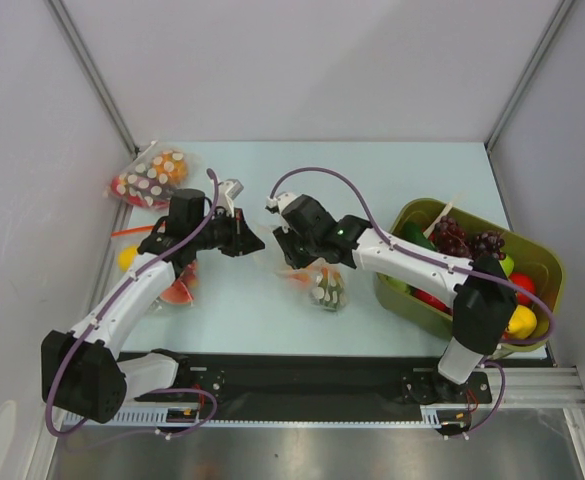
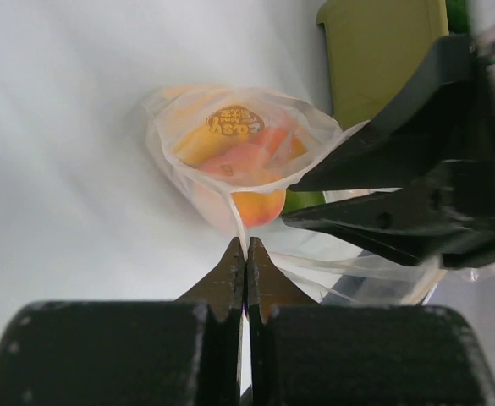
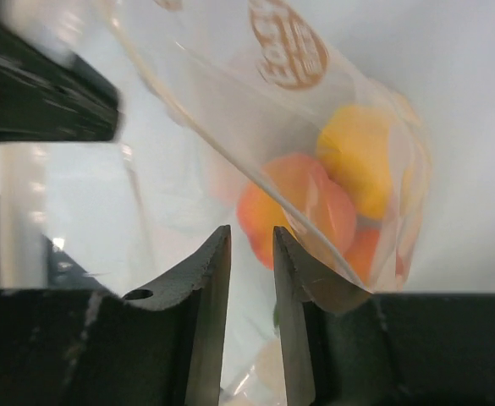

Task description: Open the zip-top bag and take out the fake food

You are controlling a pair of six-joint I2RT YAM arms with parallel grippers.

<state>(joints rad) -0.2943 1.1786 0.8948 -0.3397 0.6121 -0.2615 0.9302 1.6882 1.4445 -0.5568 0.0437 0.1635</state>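
Zip-top bag (image 2: pixel 188 127) film runs straight into the jaws of the left gripper (image 2: pixel 245 254), which are clenched flat on one lip of the mouth. The right gripper (image 3: pixel 251 245) stands opposite with its jaws nearly together. The other wall of the pouch slants across one of its fingers, but I cannot tell whether any plastic is really caught in the narrow gap. Between the two the mouth gapes in a rough oval, and the fake food (image 3: pixel 315 203) is bunched at the bottom, peach and yellow pieces pressed against the clear side.

Further out, the pouch sits low over the table (image 1: pixel 372 170) in front of the right arm, just left of the green bin (image 1: pixel 402 298) of loose fruit. Another dotted bag (image 1: pixel 150 178) lies well apart at the far left.

To me the opening step looks nearly finished. The next move needs one firm hold on the rim while the pouch is tipped or the fruit is drawn out.
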